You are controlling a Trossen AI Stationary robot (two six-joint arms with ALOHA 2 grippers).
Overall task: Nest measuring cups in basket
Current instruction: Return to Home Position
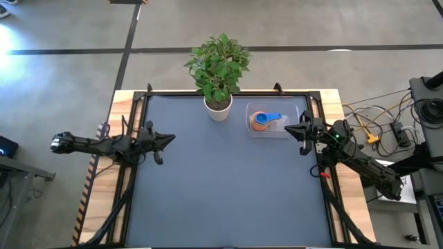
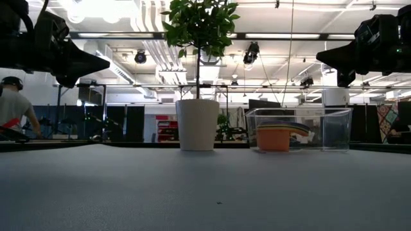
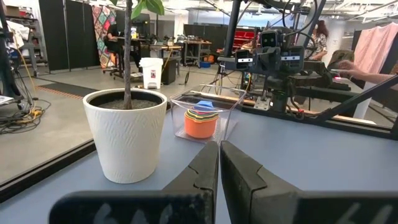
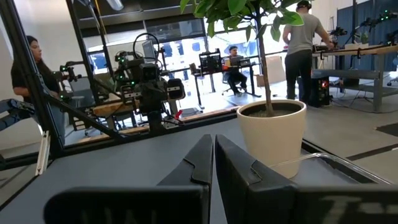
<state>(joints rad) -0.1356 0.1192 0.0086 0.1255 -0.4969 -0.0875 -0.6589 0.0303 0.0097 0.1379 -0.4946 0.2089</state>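
Measuring cups [image 1: 263, 121] are nested in one stack inside the basket [image 1: 294, 111], w/ orange as the outermost cup at the bottom and blue on top; thin coloured rims show in between but I can't sort every colour. Blue handle points toward the right side of the table [image 1: 228, 194]. Stack sits in the basket's half nearer the white plant pot [image 1: 218, 109], resting on the basket floor, upright. Basket stands at the far edge of the table, just beside the pot on its right, apart from it, not touching. Right gripper [image 1: 287, 128] hangs in the air just beside the basket's right front corner, tips aimed across the table toward the left arm; from my low cam it's well above the basket rim. Its jaws are closed down to a thin seam, nothing held. Left gripper [image 1: 169, 138] hovers over the table's left side, approx level w/ the right one, well apart from pot and basket, pointing inward. Jaws likewise pinched together, only a narrow slit between the fingers, empty. Low cam also shows a person [image 2: 11, 106] standing in the room beyond the table, far left.
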